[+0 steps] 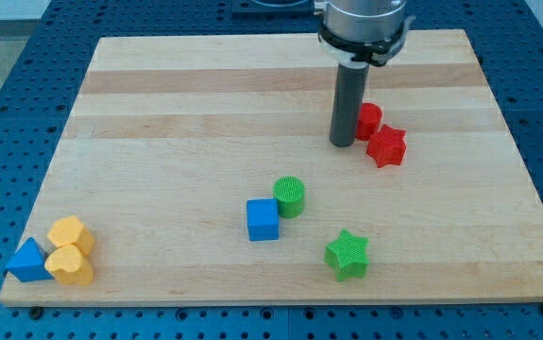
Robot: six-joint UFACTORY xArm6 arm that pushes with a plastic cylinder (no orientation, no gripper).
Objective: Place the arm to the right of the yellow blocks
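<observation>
Two yellow blocks sit at the view's bottom left: a yellow hexagon-like block point(71, 234) and a yellow heart-shaped block point(69, 266) just below it, touching. My tip point(343, 144) is far to their right, in the upper right part of the board, just left of the red blocks. The rod stands upright under the arm's grey flange.
A blue triangle block point(28, 261) touches the yellow blocks on their left. A blue cube point(263, 219) and a green cylinder point(290, 196) sit mid-board. A green star point(347, 254) lies lower right. A red cylinder point(369, 119) and a red star point(386, 145) sit beside my tip.
</observation>
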